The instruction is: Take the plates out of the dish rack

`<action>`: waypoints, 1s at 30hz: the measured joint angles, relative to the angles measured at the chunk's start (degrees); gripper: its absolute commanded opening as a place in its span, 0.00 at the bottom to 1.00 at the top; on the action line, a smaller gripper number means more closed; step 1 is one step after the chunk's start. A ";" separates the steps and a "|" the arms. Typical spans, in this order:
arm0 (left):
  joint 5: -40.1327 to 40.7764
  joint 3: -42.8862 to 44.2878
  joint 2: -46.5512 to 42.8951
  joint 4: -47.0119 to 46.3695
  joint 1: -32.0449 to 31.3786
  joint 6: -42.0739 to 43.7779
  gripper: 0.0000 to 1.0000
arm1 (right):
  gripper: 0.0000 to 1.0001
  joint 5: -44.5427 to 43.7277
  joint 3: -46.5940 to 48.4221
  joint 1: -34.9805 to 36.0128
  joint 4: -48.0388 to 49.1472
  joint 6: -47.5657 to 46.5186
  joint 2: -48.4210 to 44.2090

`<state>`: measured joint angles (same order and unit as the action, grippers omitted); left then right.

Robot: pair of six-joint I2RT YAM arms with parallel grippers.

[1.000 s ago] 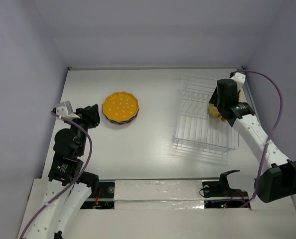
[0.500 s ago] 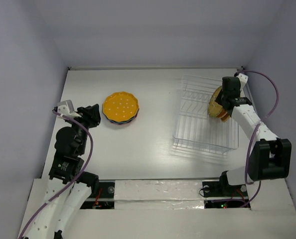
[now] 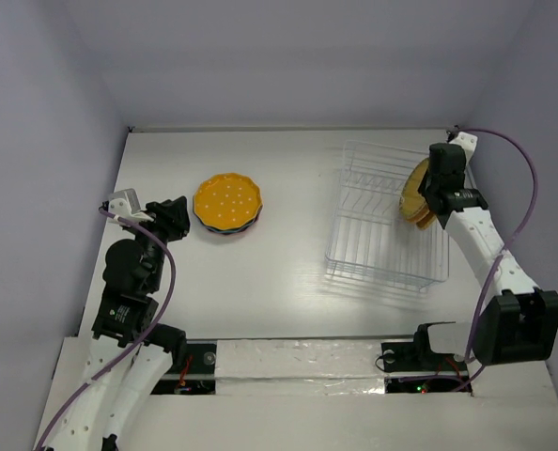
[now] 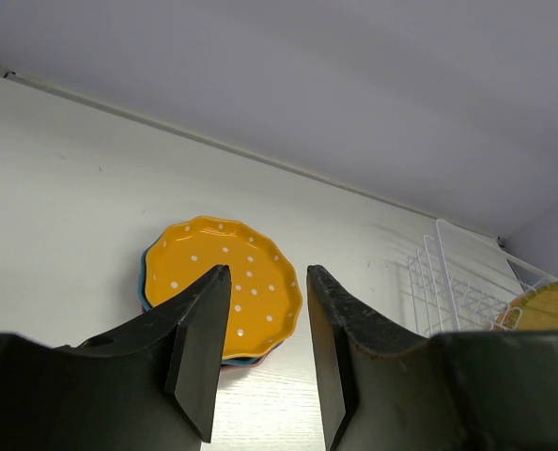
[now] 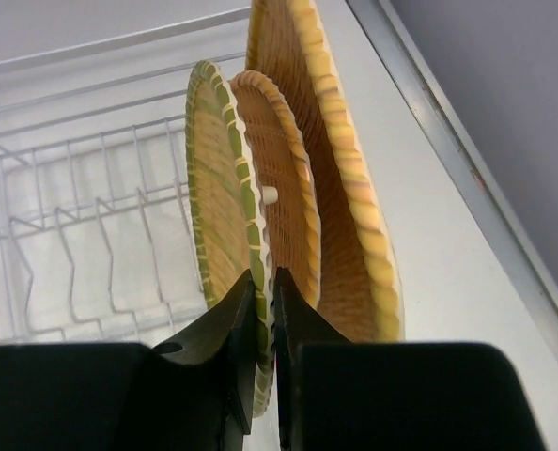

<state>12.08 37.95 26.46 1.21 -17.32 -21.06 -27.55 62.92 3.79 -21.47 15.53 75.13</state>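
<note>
Two neighbouring plates (image 5: 349,207) could topple if the right gripper (image 5: 264,293), clamped on a woven plate (image 5: 213,188), lifts crookedly (left gripper (image 4: 266,296) gapes, empty).

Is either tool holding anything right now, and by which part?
Right tool pinches the green-edged woven plate by its rim; left tool holds nothing.

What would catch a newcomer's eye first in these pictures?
The yellow-orange scalloped plate with white dots stands out, topping a small stack left of centre on the white table. At the right, the right gripper is shut on the rim of a green-edged woven plate, upright at the right side of the clear wire dish rack.
</note>
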 measured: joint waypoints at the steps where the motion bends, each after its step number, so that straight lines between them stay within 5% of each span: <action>1: 0.00 0.00 0.00 0.00 0.00 0.00 0.35 | 0.00 -0.20 0.04 0.26 -0.83 -0.33 -1.11; 9: 0.00 0.00 0.11 0.00 0.00 0.02 0.35 | 0.00 3.74 3.45 3.74 -2.69 0.09 -11.41; 15: 0.00 0.00 0.50 0.02 0.00 0.02 0.35 | 0.00 15.93 3.30 15.87 1.09 4.17 -16.24; 23: 0.00 0.00 1.18 0.26 0.00 0.04 0.35 | 0.00 33.16 0.46 35.12 3.96 5.20 -1.42; 30: 0.00 0.00 1.18 0.74 0.00 0.09 0.35 | 0.00 42.40 -0.09 40.54 4.87 4.20 12.15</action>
<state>12.08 37.95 27.64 1.96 -17.32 -20.97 14.85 62.83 44.34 -16.60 19.73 87.29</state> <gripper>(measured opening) 0.353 0.133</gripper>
